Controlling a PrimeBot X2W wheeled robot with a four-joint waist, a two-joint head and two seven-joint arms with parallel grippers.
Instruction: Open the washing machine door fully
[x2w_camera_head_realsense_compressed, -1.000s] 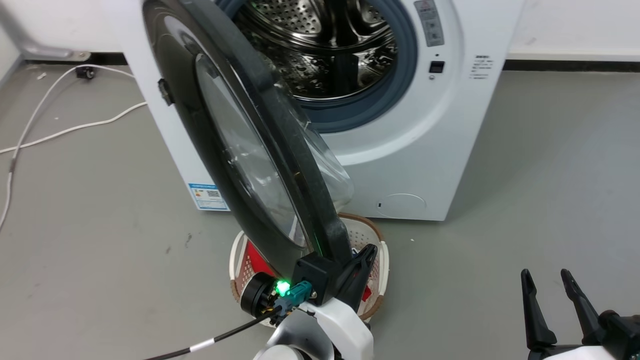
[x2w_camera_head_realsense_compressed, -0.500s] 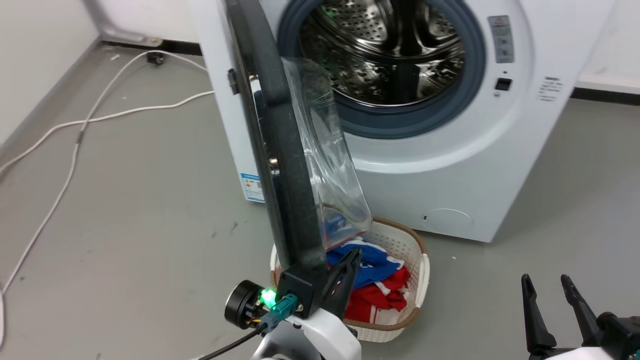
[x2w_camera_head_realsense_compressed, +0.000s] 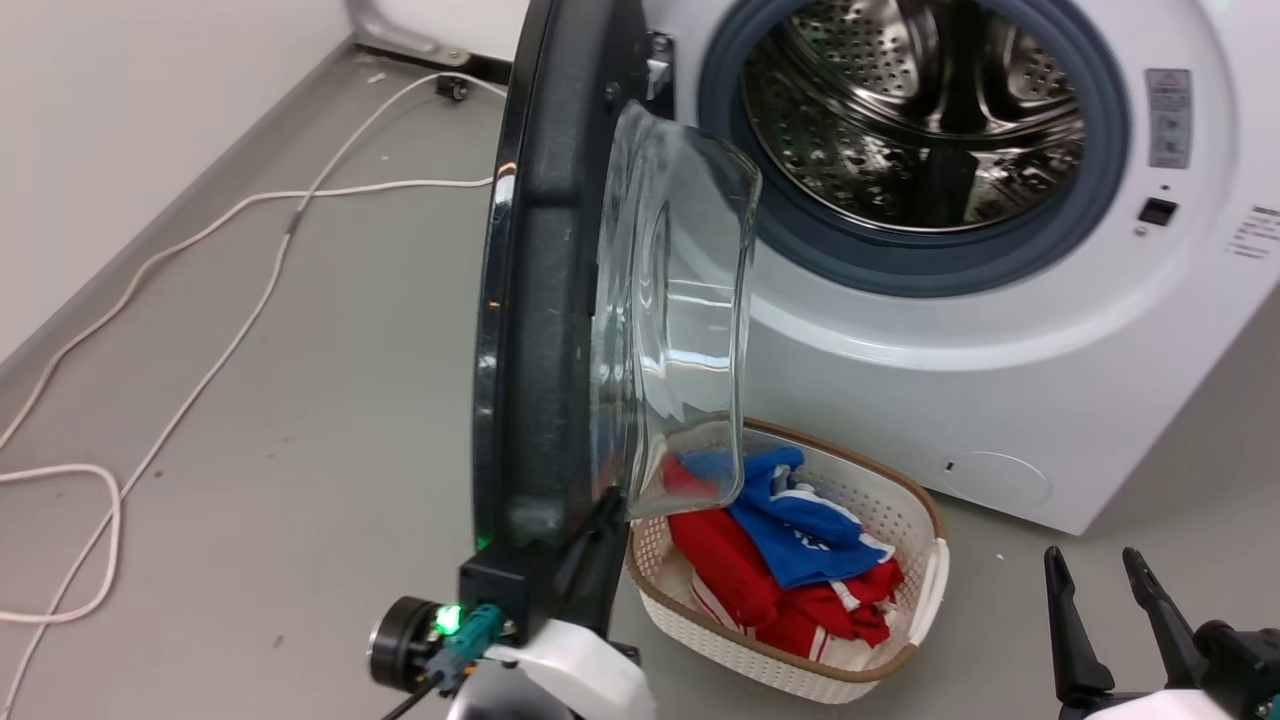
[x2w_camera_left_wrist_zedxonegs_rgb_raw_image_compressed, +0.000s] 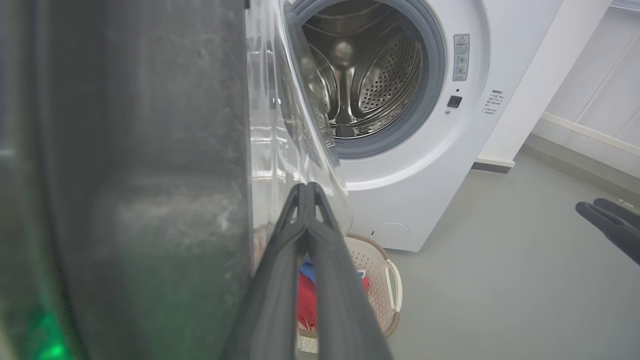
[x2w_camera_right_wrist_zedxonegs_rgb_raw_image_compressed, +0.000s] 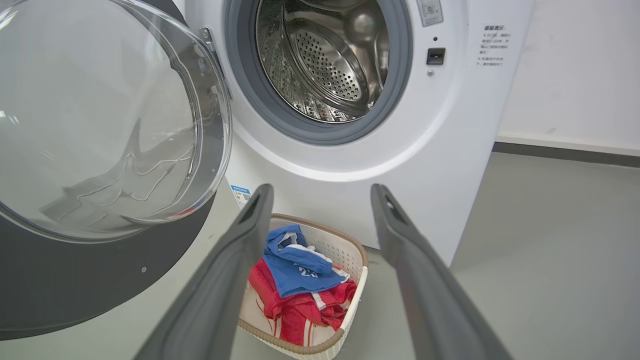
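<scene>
The washing machine door (x2w_camera_head_realsense_compressed: 545, 300), glossy black with a clear glass bowl (x2w_camera_head_realsense_compressed: 680, 320) bulging from its inner face, stands swung out on its hinge at the left of the white washing machine (x2w_camera_head_realsense_compressed: 1000, 400), seemingly about square to the front, leaving the grey-gasketed steel drum (x2w_camera_head_realsense_compressed: 920, 120) uncovered.
</scene>
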